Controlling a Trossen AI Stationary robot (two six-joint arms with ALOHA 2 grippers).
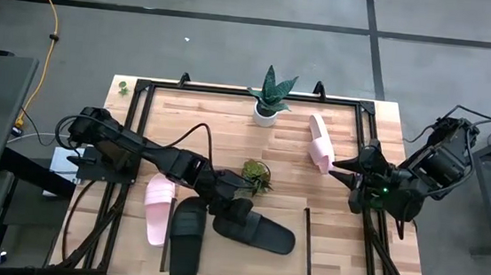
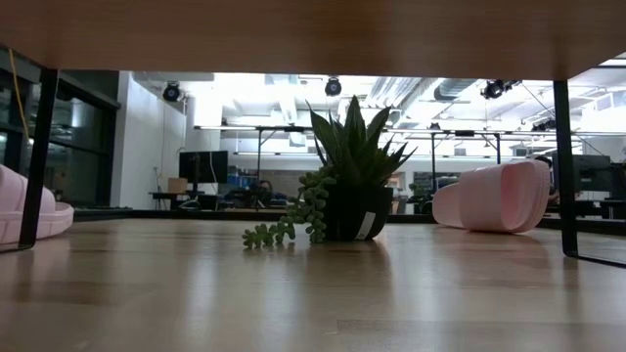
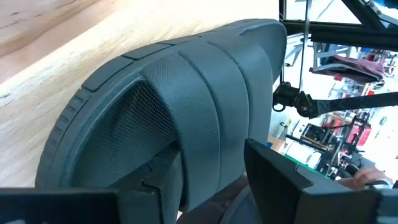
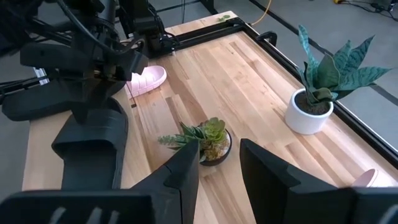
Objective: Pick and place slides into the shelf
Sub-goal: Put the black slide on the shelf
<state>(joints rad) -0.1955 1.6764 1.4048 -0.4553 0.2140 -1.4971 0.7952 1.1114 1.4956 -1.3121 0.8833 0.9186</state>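
Note:
A black slide (image 1: 252,231) lies slantwise over the shelf's board (image 1: 283,264), between its thin black uprights (image 1: 305,248). My left gripper (image 1: 222,201) is part open around this slide's strap. A second black slide (image 1: 187,239) lies on the board at its left end. One pink slide (image 1: 157,208) rests on the table just outside the left upright. The other pink slide (image 1: 320,144) lies far right. My right gripper (image 1: 342,171) hangs open in the air over the table's right side, nothing between its fingers (image 4: 186,171). My left gripper is at the black slide's ribbed strap (image 3: 211,155), not yet gripping it. One finger (image 3: 152,186) reaches under the strap into the opening and the other (image 3: 280,180) lies on its outside. The fingers slant down from the table's left. Whether the sole rests on the board, I cannot tell.
A white-potted spiky plant (image 1: 268,99) stands at the far middle. A small succulent in a dark pot (image 1: 255,176) stands mid-table, just beyond my left gripper. A black frame (image 1: 232,90) runs around the tabletop. Bare wood lies between the succulent and the far pink slide.

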